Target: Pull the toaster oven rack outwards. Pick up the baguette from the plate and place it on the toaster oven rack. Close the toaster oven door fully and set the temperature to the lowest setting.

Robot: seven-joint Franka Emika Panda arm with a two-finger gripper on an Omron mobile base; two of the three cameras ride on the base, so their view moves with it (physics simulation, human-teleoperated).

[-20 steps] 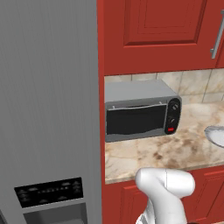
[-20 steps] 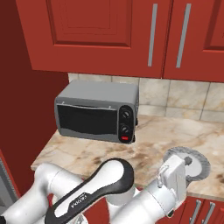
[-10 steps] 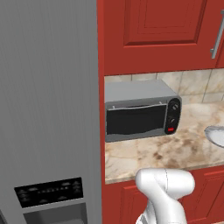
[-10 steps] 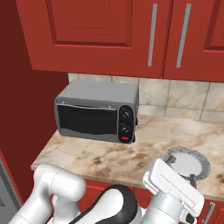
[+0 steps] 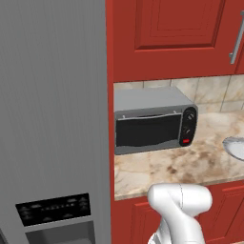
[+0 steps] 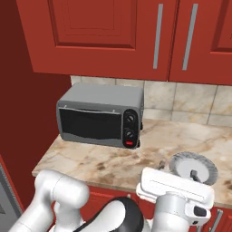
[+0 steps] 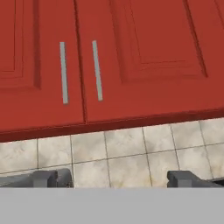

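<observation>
Your toaster oven [image 5: 152, 125] sits at the centre of the left base view, on the marble counter [image 5: 190, 167] just beside the tall grey fridge [image 5: 52, 119] that takes up the left half of that frame. Its dark glass toaster oven door [image 5: 147, 129] stands shut and upright, and the black control panel [image 5: 188, 127] with two knobs and a red button lies at the oven's right end. In the right base view you see the same oven [image 6: 100, 115] at centre left, under the red wall cabinets [image 6: 113, 36], with the tiled backsplash [image 6: 181, 102] behind it. The plate [image 6: 194, 168] lies at the lower right of that frame, partly hidden by your arm's white wrist; in the left base view its rim [image 5: 234, 147] just clears the right edge. You cannot make out the baguette or the rack here. In the hand view your gripper [image 7: 118, 179] points at the cabinet doors and tiles, its two dark fingertips [image 7: 48, 178] spread wide apart at the bottom corners, with nothing between them
</observation>
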